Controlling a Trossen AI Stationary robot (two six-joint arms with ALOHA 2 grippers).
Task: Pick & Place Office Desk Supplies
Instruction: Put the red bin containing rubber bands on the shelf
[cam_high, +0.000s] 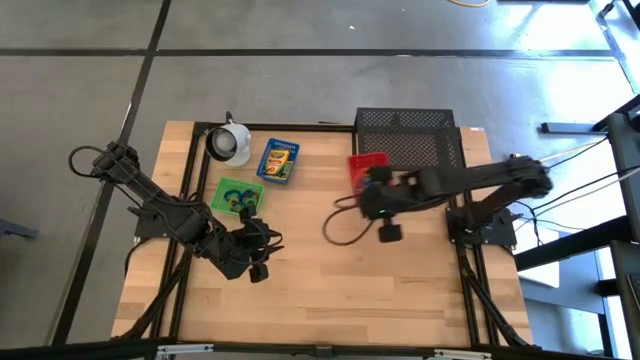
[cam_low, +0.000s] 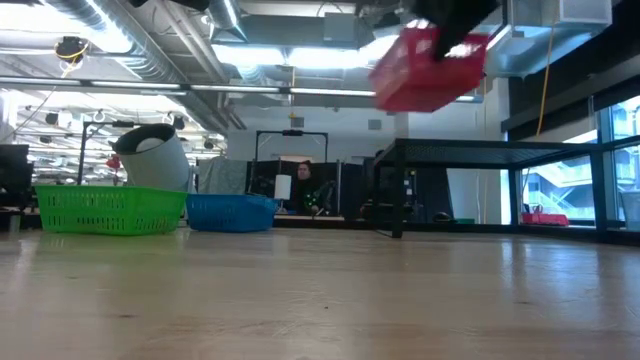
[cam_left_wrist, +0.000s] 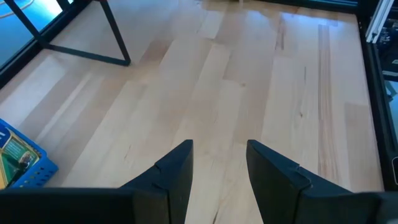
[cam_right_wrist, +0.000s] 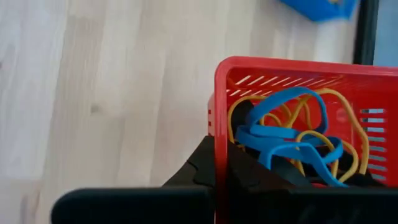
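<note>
Rubber bands (cam_right_wrist: 292, 140), blue and yellow, sit in a red basket (cam_right_wrist: 280, 81) held above the desk (cam_high: 330, 270) by the right tool (cam_right_wrist: 217, 165), clamped on its wall, likely for carrying; left tool (cam_left_wrist: 217, 171) hovers part-open, empty, near the green basket (cam_high: 238, 195).

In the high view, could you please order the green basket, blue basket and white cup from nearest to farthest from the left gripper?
From the left gripper, open above bare table:
1. Green basket, just beyond it.
2. Blue basket, farther back.
3. White cup, at the table's far edge.
</note>
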